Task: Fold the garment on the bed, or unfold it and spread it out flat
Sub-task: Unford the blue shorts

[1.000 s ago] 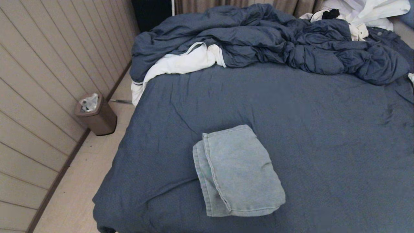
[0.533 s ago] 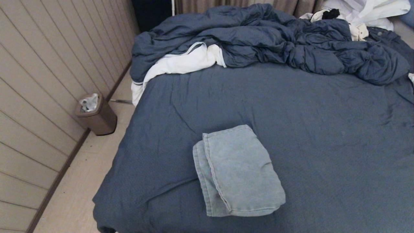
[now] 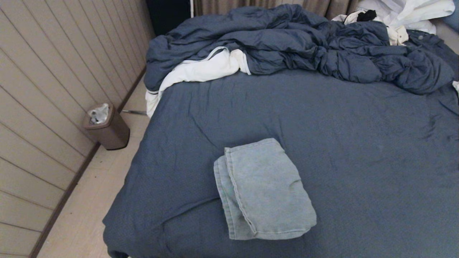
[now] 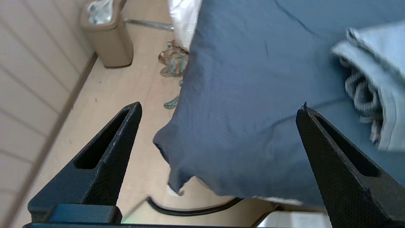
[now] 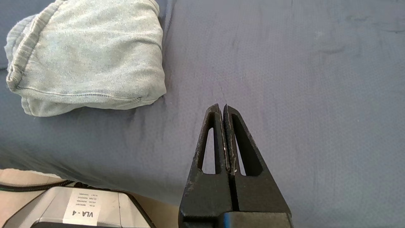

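Shorts point(image 3: 263, 191) lie folded into a compact, roughly rectangular bundle on the near part of the bed point(image 3: 358, 150), closer to the bed's left edge than to its right. Top layer is smooth with one shallow crease; a seamed hem runs along the bundle's left side, with a second layer peeking out below it. No waistband, drawstring or pockets show from the head view. In the left wrist view the bundle's stacked, gathered edges are visible.

Left gripper point(image 4: 218, 110): fingers spread wide, nothing between them. It hangs off the bed's near left corner, over the sheet edge and the floor point(image 4: 136, 95), apart from the shorts. Not in the head view.

Right gripper point(image 5: 223, 106): fingers pressed together, holding nothing. It is above bare sheet near the bed's front edge, to the right of the shorts and clear of them. Not in the head view.

Far end of bed: rumpled dark blue duvet point(image 3: 304, 43) heaped across the width. A white garment point(image 3: 200, 70) lies at the duvet's left end and drapes over the bed's side. More white cloth point(image 3: 405, 14) sits in the far right corner.

Floor, left of bed: brown bin point(image 3: 106, 126) against the panelled wall point(image 3: 46, 71). A small patterned item point(image 4: 173, 60) lies on the floor by the bed; cannot tell what it is.
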`<state>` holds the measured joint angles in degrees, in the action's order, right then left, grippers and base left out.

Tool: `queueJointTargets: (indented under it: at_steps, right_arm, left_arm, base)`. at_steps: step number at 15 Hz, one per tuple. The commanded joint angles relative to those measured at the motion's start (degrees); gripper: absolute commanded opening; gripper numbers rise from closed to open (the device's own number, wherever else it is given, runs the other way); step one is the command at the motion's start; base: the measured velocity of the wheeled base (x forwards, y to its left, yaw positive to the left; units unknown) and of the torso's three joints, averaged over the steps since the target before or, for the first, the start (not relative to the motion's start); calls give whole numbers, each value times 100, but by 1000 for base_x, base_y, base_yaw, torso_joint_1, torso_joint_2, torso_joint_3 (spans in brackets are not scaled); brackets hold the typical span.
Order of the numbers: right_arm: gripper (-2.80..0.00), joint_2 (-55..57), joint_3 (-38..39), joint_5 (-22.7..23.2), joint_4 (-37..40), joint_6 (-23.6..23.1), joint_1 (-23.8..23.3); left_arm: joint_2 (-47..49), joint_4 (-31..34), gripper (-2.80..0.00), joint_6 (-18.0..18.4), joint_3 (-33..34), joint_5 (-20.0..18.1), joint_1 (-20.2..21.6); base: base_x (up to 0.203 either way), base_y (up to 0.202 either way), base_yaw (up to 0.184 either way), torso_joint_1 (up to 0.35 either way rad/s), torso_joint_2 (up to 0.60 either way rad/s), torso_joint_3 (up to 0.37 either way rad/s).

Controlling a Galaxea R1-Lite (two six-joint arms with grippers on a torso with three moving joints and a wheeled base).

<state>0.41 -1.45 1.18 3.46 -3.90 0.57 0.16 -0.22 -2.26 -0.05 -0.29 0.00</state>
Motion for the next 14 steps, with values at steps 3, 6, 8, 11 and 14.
queueJointTargets:
  at_steps: [3,6,8,11,14]
  right_arm:
    - [-280,-23,22,-4,-3,15,4]
    - [-280,-14,31,-39,-12,41,-5]
    - [-280,-14,40,-57,-74,56,-5]
    - [-280,-14,40,-57,-74,56,-5]
    - [-280,-14,31,-57,-47,56,-5]
  left_arm:
    - [2,-31,0,-390,5,100,0]
    - [2,-40,0,-416,5,108,0]
    - [2,-40,0,-425,5,108,0]
    - [2,-40,0,-425,5,108,0]
    - [2,-40,0,-425,5,108,0]
  base:
    - [0,0,0,0,0,0]
    - [0,0,0,0,0,0]
    - [0,0,0,0,0,0]
    - [0,0,0,0,0,0]
    - [0,0,0,0,0,0]
